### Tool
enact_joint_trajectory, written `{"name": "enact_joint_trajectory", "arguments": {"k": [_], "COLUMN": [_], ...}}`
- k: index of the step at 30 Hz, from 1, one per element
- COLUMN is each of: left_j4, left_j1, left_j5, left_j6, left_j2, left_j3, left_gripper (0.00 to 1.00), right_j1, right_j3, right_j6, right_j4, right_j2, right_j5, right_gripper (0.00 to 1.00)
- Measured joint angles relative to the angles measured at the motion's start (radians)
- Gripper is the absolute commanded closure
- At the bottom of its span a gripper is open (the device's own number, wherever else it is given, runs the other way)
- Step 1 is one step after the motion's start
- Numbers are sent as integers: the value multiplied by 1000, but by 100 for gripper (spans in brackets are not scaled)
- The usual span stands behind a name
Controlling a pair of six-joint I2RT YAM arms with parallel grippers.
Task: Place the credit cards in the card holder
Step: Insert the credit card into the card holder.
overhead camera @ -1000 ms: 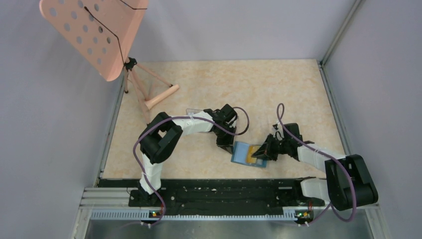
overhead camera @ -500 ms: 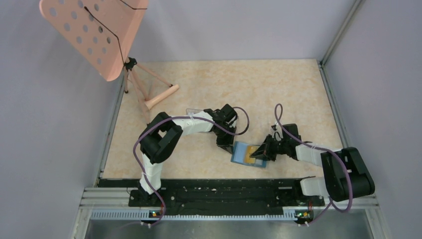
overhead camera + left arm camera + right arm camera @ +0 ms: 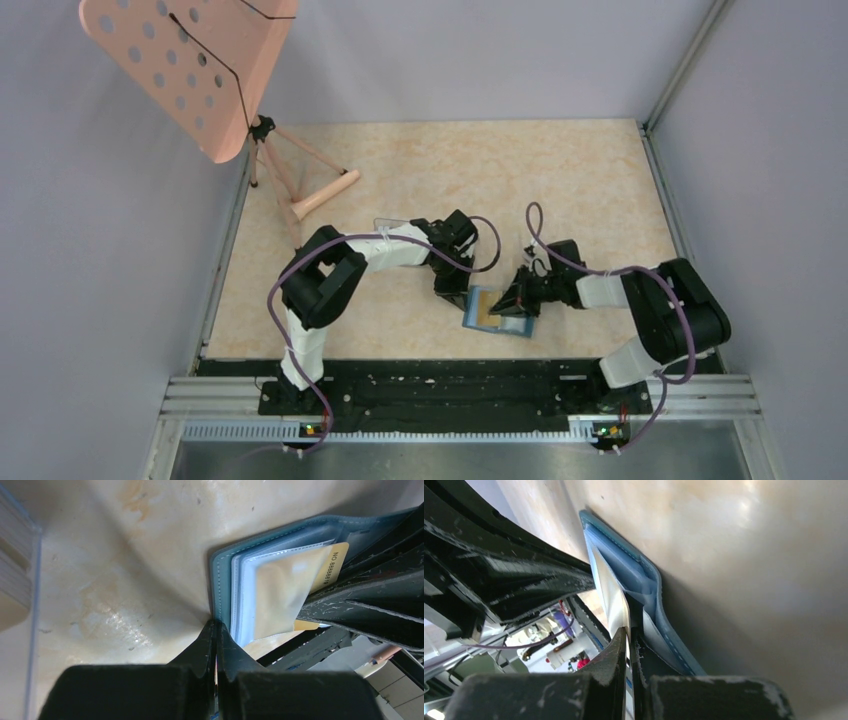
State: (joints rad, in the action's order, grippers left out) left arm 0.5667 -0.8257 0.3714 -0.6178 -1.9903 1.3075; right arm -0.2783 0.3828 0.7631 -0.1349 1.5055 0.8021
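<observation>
- The card holder (image 3: pixel 505 326) lies open on the tabletop (image 3: pixel 450 170) between the two arms, near the front edge. From above it is only a small teal patch with an orange card (image 3: pixel 488 306) on it.
- The left wrist view shows more: the holder's teal cover (image 3: pixel 220 580) and its clear sleeves (image 3: pixel 245 605). The orange card (image 3: pixel 336 560) carries a printed number and sits partway inside one sleeve. Its outer end runs under the right arm's black fingers (image 3: pixel 370 600).
- The right wrist view shows the holder (image 3: pixel 649 587) edge-on, its layers fanned slightly, with the card as a thin pale strip (image 3: pixel 610 592).
- The left tool (image 3: pixel 215 630) is clenched, and its tips meet the corner of the holder's teal edge. Whether they pinch the cover cannot be told.
- The right tool (image 3: pixel 628 640) is clenched on the orange card's edge, with its tips close against the holder's sleeves.
- Only the top view shows the pink music stand (image 3: pixel 185 70), at the far left corner and well apart from the holder.
</observation>
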Motion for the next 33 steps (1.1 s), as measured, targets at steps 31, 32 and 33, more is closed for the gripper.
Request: {"name": "enact_joint_trajectory", "arguments": {"k": [31, 32, 33], "left_j4": [147, 151, 153], "left_j1": [-20, -20, -20], "left_j5": [-98, -97, -94], "left_j6": [-7, -6, -5], "left_j2": [12, 9, 6], "left_j3": [24, 28, 30], "left_gripper": [100, 100, 100], "right_j1": [-147, -148, -150], "right_j3": [324, 325, 325], "right_j6": [-197, -198, -198], "right_j4": [439, 437, 435], "right_j2": [29, 36, 42], "right_j5": [-270, -262, -258], "right_gripper": [60, 63, 66]}}
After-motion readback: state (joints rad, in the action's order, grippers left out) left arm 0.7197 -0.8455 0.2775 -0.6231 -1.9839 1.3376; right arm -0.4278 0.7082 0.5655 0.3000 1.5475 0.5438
